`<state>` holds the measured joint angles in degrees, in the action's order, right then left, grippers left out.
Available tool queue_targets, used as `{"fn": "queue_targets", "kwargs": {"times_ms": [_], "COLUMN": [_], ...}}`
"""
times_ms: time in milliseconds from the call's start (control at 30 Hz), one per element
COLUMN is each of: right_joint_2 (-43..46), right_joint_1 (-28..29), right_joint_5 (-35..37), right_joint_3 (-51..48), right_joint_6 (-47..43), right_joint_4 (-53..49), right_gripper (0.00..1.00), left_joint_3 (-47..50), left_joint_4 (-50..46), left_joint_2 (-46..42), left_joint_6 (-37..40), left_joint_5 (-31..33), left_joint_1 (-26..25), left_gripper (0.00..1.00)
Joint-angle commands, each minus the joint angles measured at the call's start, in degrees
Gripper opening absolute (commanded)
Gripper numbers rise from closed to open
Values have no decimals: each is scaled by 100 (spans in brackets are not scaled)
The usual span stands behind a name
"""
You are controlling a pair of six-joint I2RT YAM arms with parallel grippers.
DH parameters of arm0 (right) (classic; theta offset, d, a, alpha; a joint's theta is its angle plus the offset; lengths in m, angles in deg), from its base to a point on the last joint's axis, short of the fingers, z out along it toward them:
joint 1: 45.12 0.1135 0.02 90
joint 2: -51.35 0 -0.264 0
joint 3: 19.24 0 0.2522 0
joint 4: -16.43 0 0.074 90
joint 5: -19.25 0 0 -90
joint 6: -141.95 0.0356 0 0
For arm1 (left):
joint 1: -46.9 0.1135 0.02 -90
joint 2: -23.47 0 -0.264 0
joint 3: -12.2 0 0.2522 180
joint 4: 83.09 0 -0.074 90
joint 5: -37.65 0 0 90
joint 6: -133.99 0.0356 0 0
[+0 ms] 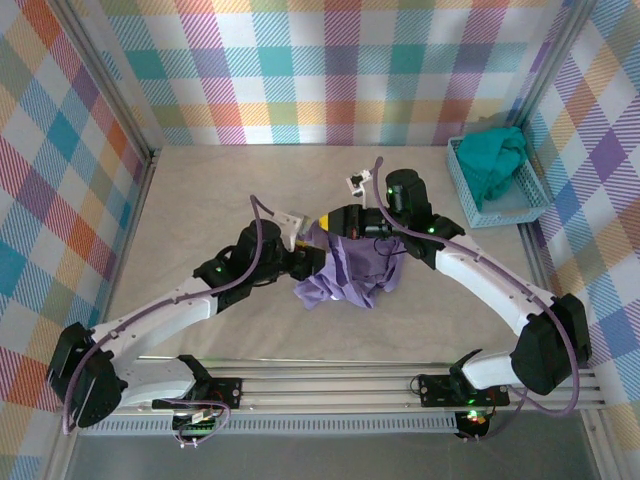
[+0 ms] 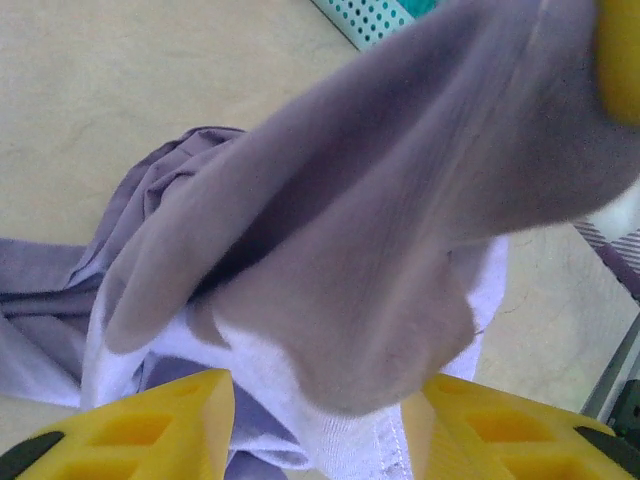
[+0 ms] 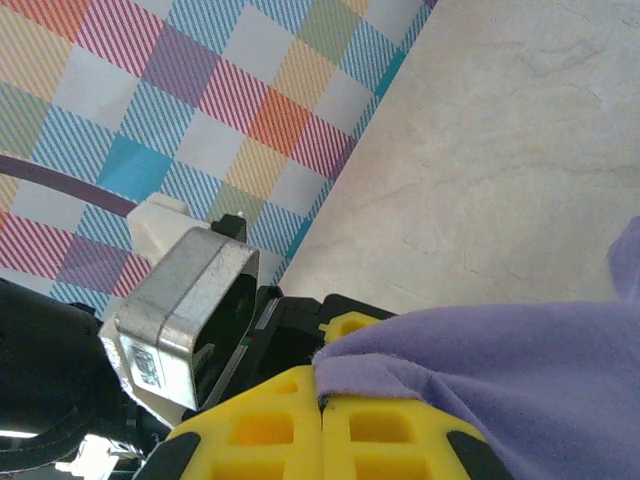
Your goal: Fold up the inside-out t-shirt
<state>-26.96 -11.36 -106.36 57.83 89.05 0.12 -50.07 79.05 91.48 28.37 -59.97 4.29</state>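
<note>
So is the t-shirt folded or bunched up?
Bunched, not folded: the t-shirt hangs crumpled from the right tool, shut on its fabric.

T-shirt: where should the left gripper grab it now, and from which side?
I'd take the hanging flap of the t-shirt, near its lower edge, coming from the left. The right gripper pinches the cloth up high, so this flap droops free, between the fingers of the open left gripper.
</note>
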Motion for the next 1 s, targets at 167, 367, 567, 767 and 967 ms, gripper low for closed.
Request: {"fn": "queue_targets", "kwargs": {"times_ms": [167,367,567,767,967], "right_joint_2": [-10,69,4,-222,-296], "right_joint_1": [26,26,400,1263,1485], "right_joint_5": [-33,477,-27,-797,-1028], "right_joint_3": [-73,1,-182,-917,-416], "right_joint_6": [-50,-500,-970,-952,-2050], "right_joint_4": [99,-504,-799,-544,-1523], "right_gripper": [0,0,0,7,33], "left_joint_3": [-374,-105,471,1397,1445], "left_joint_4": [283,-205,-1682,-2388,-2325], "left_joint_2": [197,-374,-1227,-2985,-3382], "left_joint_6": [119,243,-202,-1183,-1312], "left_joint_5": [-85,143,-137,459,1770], "left_joint_1": [-36,5,3,4,20], "left_gripper": [20,4,10,41,65]}}
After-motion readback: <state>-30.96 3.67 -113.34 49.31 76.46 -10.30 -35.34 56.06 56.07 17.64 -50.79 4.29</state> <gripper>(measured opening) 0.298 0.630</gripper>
